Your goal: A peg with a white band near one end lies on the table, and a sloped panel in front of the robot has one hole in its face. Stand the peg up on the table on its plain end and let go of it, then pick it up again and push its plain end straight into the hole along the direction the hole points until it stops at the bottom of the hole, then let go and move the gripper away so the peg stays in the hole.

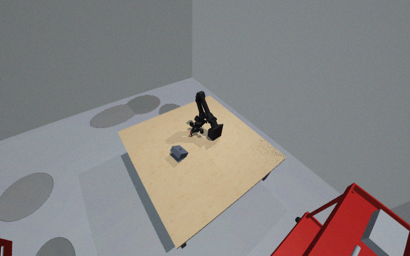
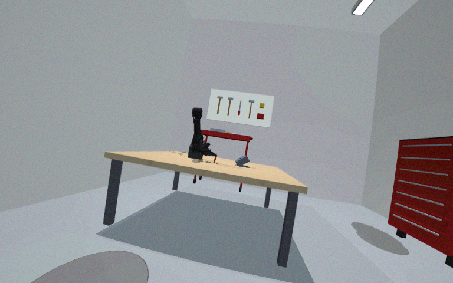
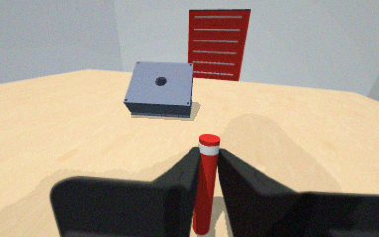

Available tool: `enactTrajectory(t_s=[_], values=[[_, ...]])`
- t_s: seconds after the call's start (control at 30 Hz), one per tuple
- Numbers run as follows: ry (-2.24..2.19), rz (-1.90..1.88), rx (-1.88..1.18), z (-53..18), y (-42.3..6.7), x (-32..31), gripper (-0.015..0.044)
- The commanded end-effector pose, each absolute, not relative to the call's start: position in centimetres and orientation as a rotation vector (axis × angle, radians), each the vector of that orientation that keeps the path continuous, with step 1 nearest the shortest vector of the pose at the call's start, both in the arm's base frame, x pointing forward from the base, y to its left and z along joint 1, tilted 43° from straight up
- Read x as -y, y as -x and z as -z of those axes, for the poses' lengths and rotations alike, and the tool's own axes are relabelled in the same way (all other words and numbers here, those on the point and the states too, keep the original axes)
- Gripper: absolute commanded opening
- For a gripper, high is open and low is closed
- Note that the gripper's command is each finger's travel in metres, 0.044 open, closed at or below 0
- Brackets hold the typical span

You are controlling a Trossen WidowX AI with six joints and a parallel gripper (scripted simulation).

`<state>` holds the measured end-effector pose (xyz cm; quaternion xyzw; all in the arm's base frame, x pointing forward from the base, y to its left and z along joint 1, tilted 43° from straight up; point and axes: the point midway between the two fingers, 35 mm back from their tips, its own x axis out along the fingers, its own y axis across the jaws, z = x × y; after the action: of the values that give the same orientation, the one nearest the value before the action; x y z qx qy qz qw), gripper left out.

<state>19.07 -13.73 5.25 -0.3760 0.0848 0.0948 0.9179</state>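
Note:
My gripper point(image 3: 208, 153) point(image 1: 191, 132) point(image 2: 214, 155) is shut on the red peg point(image 3: 206, 197) point(image 1: 190, 133) point(image 2: 214, 158). The peg stands nearly upright between the fingers, its white band point(image 3: 208, 149) at the top and its plain end down close to the wooden table point(image 1: 211, 175) point(image 2: 260, 175) point(image 3: 74, 133); I cannot tell whether it touches. The grey-blue sloped panel point(image 3: 148, 89) point(image 1: 178, 152) point(image 2: 242, 160) sits ahead of the gripper, apart from it, with its dark hole point(image 3: 160, 81) point(image 1: 180, 148) facing me in the wrist view.
The arm's black base point(image 1: 215, 132) point(image 2: 195, 154) stands on the table just behind the gripper. A red drawer cabinet point(image 3: 217, 44) point(image 2: 424, 193) stands off the table beyond the panel. A red cart point(image 2: 230, 137) stands behind the table.

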Motion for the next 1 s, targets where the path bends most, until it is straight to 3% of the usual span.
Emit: enactTrajectory(t_s=[0.0, 0.97], values=[[0.774, -0.195, -0.174, -5.13, -19.09, 13.86, 0.0049], [0.758, -0.205, -0.154, -4.66, -18.60, 14.07, 0.0049]])
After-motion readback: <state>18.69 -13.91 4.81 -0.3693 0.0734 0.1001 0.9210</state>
